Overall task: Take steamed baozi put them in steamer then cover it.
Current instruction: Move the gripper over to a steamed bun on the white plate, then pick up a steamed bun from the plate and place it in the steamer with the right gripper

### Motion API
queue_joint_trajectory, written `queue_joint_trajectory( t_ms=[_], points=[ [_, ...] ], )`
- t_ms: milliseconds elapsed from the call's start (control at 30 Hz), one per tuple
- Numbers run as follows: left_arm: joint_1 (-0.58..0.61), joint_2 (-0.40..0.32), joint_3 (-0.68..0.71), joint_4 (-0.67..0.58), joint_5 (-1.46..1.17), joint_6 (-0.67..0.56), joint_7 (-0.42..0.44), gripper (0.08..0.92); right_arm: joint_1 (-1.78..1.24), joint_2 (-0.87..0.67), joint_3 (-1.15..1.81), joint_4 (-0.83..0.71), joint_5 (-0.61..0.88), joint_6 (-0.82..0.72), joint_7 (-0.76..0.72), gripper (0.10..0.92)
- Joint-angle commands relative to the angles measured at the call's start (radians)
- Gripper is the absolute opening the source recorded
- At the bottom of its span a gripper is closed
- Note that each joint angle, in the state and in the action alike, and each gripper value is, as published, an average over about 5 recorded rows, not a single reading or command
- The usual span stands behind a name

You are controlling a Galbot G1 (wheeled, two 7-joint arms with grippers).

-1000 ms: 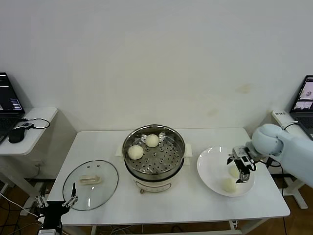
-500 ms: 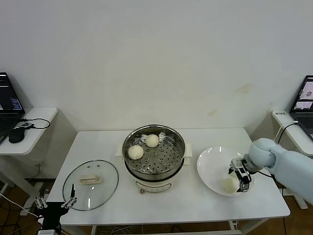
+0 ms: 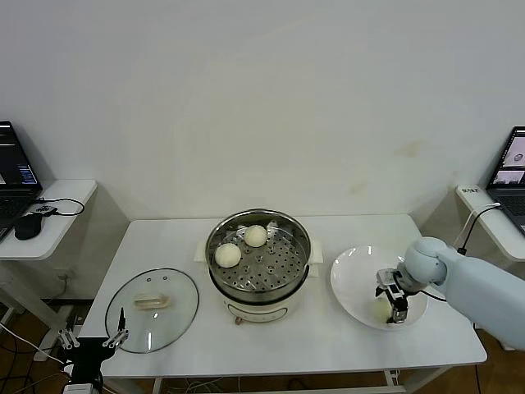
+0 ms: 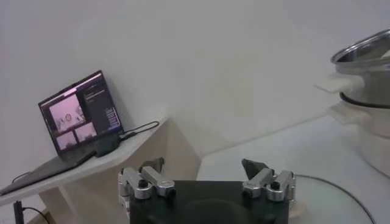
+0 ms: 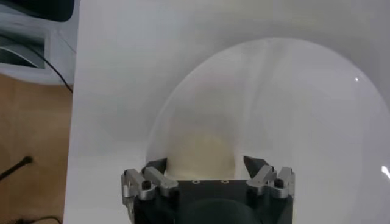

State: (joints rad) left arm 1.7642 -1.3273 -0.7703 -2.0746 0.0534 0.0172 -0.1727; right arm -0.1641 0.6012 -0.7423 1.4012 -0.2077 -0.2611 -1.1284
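Observation:
The steel steamer (image 3: 215,246) stands mid-table with two baozi (image 3: 256,235) (image 3: 227,255) on its perforated tray. My right gripper (image 3: 391,304) is down in the white plate (image 3: 353,275), open, its fingers on either side of another baozi (image 3: 379,310). In the right wrist view that baozi (image 5: 201,152) fills most of the gap in the right gripper (image 5: 206,163), with a thin space left at one finger. The glass cover (image 3: 176,295) lies flat at the table's front left. My left gripper (image 3: 93,336) hangs open and empty above the table's front left corner.
Side tables with laptops stand at the far left (image 3: 12,164) and far right (image 3: 513,164). A mouse (image 3: 27,228) and cable lie on the left one. The left wrist view shows the steamer's wall (image 4: 365,61) and a laptop (image 4: 79,112).
My right gripper has dropped down onto the plate and shifted a little left and nearer. Its fingers have narrowed around the baozi. The left arm has stayed still.

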Motion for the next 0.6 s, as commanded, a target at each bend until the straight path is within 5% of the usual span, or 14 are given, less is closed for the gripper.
queue_joint_trajectory(
  t_ms=[33,600],
  points=[
    [0.0,0.0,0.0,0.0,0.0,0.0,-0.001,0.823,0.005,0.003,0.004,-0.004,0.006,-0.001,-0.008,0.696],
    [0.0,0.001,0.004,-0.012,-0.002,-0.001,-0.003,0.823,0.317,-0.076,-0.142,0.094,0.133,-0.016,-0.049,0.649]
  ],
)
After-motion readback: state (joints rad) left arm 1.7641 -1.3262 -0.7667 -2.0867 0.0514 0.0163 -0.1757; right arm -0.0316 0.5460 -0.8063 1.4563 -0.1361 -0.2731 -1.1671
